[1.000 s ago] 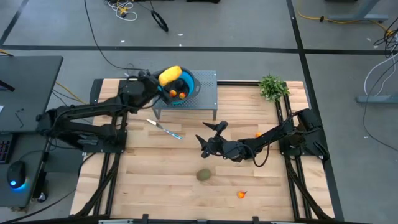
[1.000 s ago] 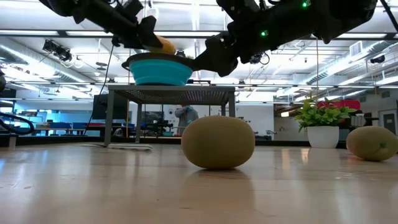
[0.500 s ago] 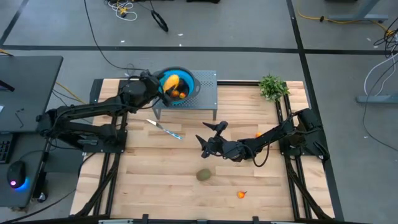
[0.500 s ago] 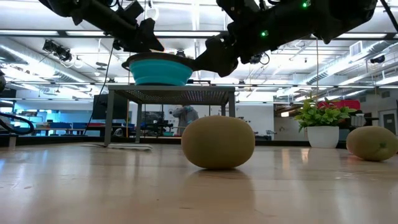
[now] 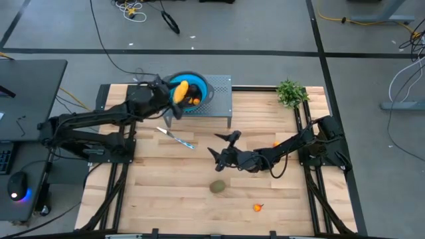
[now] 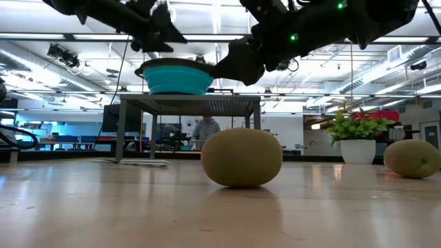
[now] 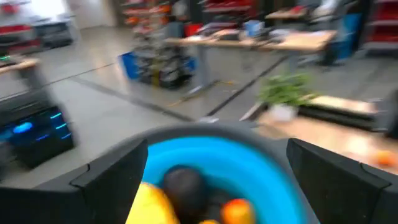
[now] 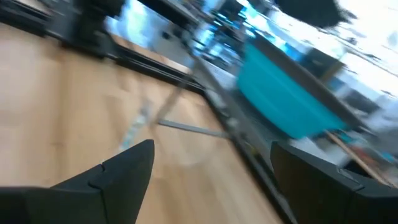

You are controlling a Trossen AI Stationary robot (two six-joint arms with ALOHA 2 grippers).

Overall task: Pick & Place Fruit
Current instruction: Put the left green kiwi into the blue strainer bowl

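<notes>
Release step: left gripper (image 5: 167, 99) jaws wide over blue bowl (image 5: 201, 89), yellow fruit (image 5: 179, 91) inside; lift straight clear; right gripper (image 5: 222, 144) jaws wide, empty, above table.

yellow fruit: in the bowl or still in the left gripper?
In the bowl. The high view shows the yellow fruit lying inside the blue bowl; in the wrist view, the left gripper stands open, its fingers apart with nothing between them.
</notes>
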